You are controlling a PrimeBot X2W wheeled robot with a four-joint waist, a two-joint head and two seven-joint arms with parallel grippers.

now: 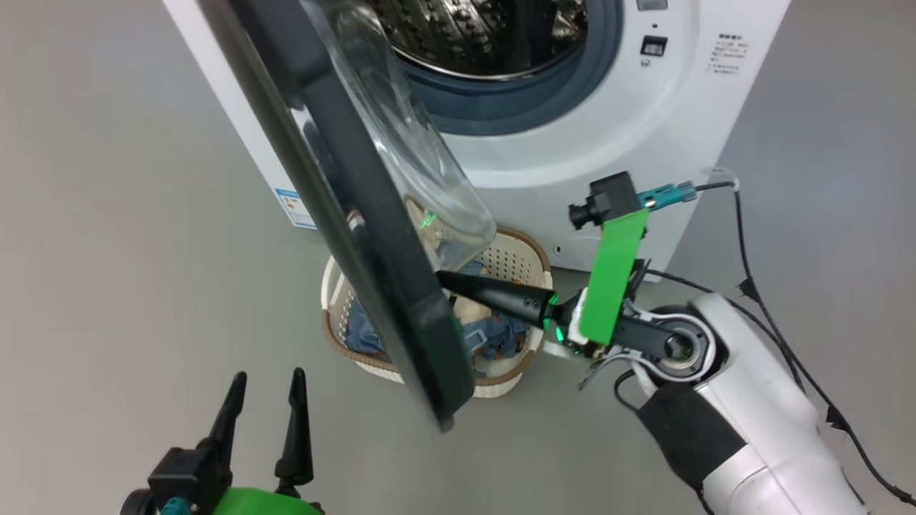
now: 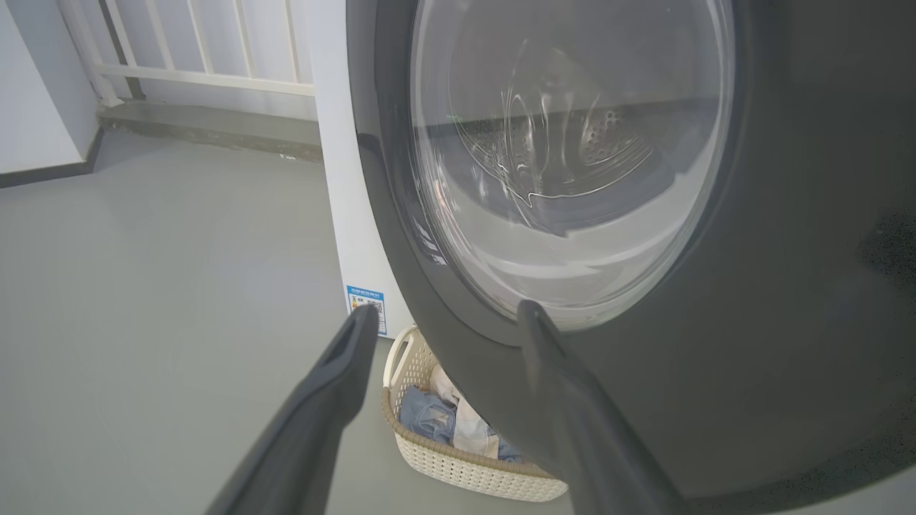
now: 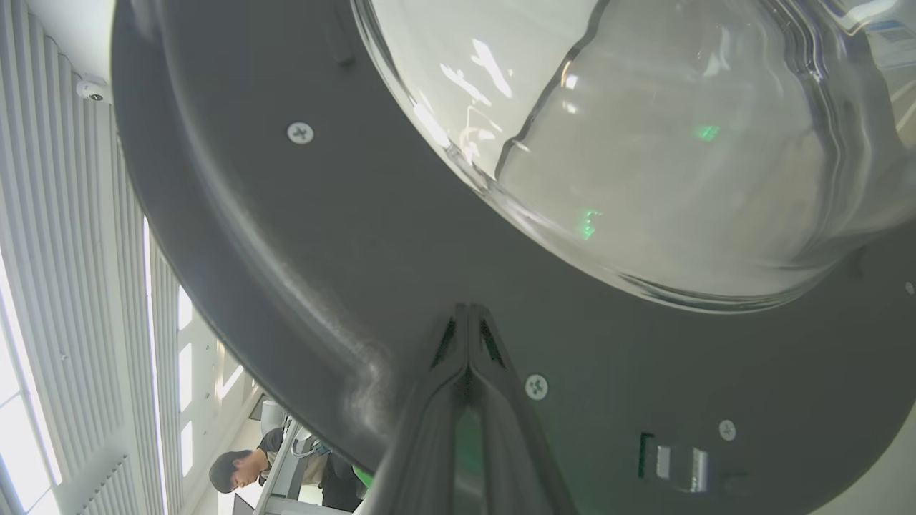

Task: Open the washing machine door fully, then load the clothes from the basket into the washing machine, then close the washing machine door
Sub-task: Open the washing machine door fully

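Observation:
The washing machine (image 1: 644,129) stands ahead with its steel drum (image 1: 486,28) exposed. The washing machine door (image 1: 372,236) hangs partly open, edge-on to me, its glass bowl (image 1: 422,164) facing the drum. My right gripper (image 1: 442,277) is shut, and its tips press the door's inner black rim (image 3: 322,250) just below the glass (image 3: 680,143); the shut right gripper (image 3: 469,307) holds nothing. The basket (image 1: 515,250) sits on the floor under the door, with blue and cream clothes (image 1: 494,336) inside. My left gripper (image 1: 268,374) is open at the lower left, outside the door (image 2: 751,322).
A blue label (image 1: 293,207) marks the machine's lower left corner. A black cable (image 1: 744,236) trails off my right arm. A white railing (image 2: 200,71) lines the far wall. Grey floor (image 1: 107,286) spreads to the left. A person (image 3: 243,468) sits far off.

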